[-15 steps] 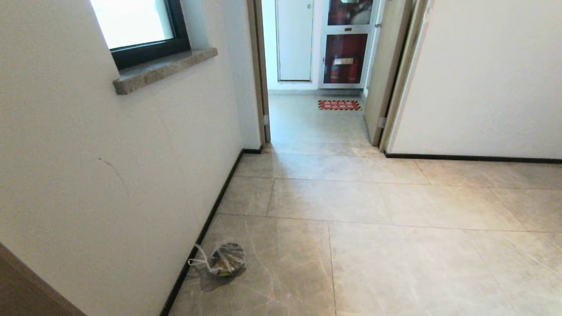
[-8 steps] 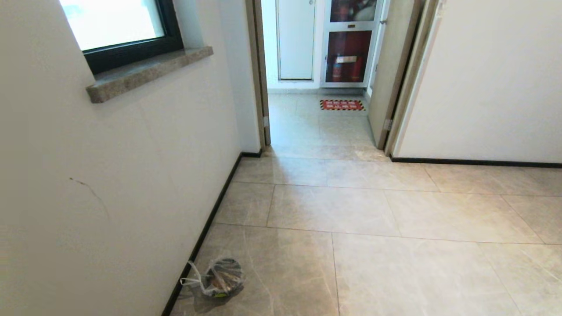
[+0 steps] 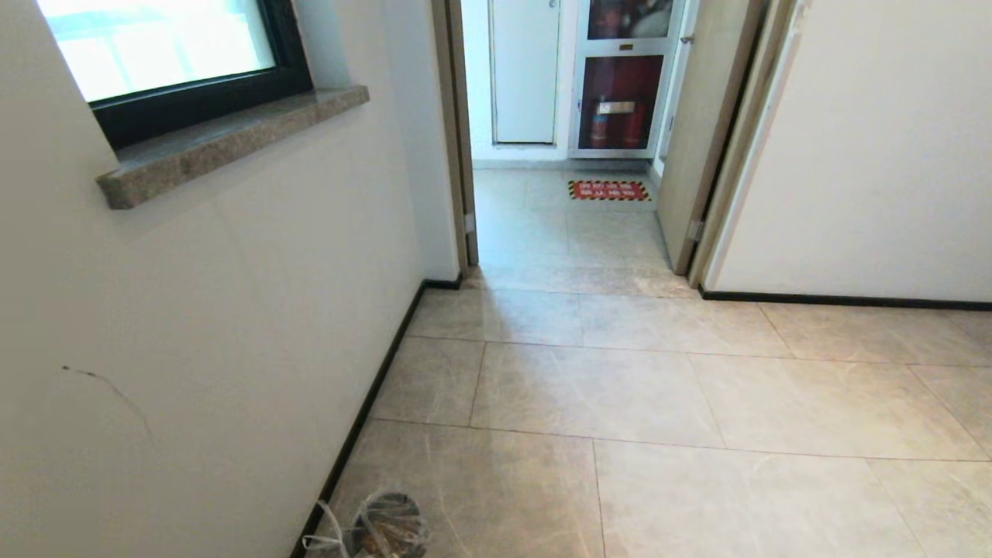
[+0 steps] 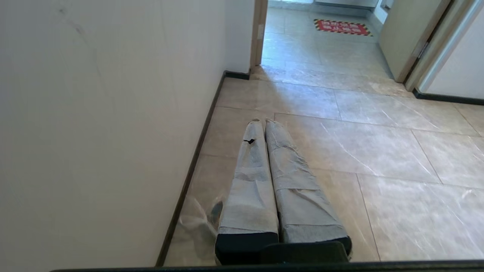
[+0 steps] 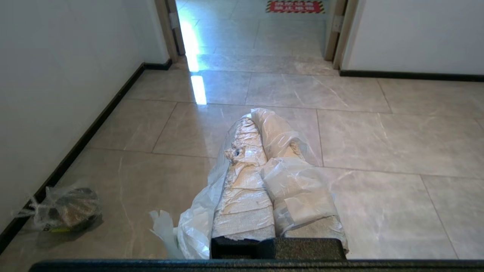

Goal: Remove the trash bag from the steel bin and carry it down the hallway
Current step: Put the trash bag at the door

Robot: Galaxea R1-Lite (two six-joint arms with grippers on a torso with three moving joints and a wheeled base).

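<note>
My right gripper (image 5: 255,117) is shut on the trash bag (image 5: 196,223), thin white plastic that wraps both fingers and hangs off one side above the floor. Held low over the tiles near the wall, my left gripper (image 4: 263,121) is shut with nothing in it. Neither gripper shows in the head view. The hallway (image 3: 620,387) has beige marbled tiles, white walls and a black baseboard. The steel bin is out of view.
A small clear bundle (image 3: 384,528) lies on the floor by the left baseboard, also in the right wrist view (image 5: 64,209). A dark-framed window (image 3: 155,46) with a stone sill (image 3: 225,139) is on the left wall. Ahead is an open doorway (image 3: 573,209) with a red floor sign (image 3: 609,190).
The whole head view has shifted: the window, the sill and the wall scratch slid left, and the bundle slid down to the picture's bottom edge.
</note>
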